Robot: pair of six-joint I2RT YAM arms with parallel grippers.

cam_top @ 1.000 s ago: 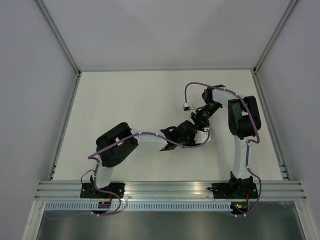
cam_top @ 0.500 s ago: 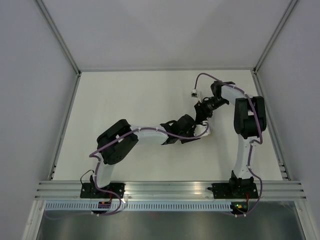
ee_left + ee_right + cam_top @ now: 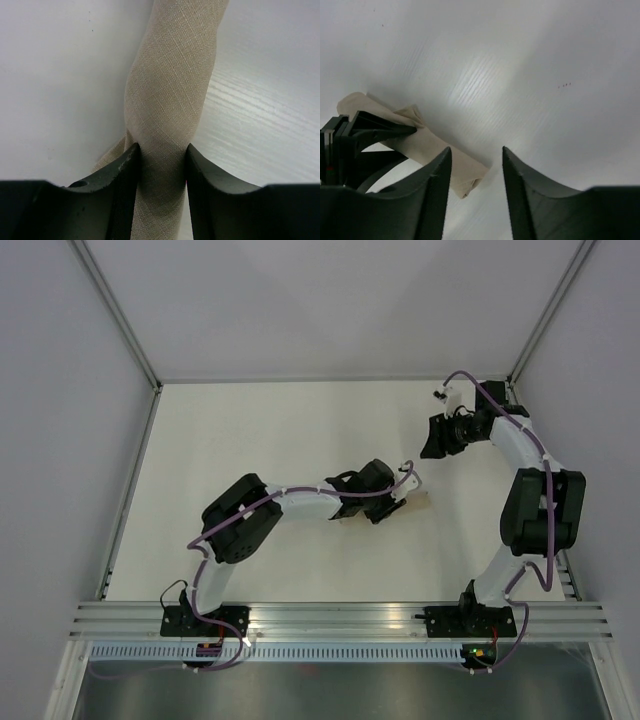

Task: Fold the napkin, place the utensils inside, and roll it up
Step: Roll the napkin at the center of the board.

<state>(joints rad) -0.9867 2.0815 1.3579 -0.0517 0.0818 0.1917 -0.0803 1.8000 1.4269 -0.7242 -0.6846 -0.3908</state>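
Gripping the rolled napkin [image 3: 172, 90] across its width, the jaws of the left arm [image 3: 300, 502] are closed on the cloth near its middle. The roll's long axis runs straight ahead from them along the tabletop [image 3: 50, 75]. No utensils show, so I cannot tell whether any sit inside. Further right, the jaws of the right arm [image 3: 535, 510] stand open and empty, well apart from the roll. It lies ahead and to their left, slantwise, free end nearest them. The left arm is clearly nearer for the next move.
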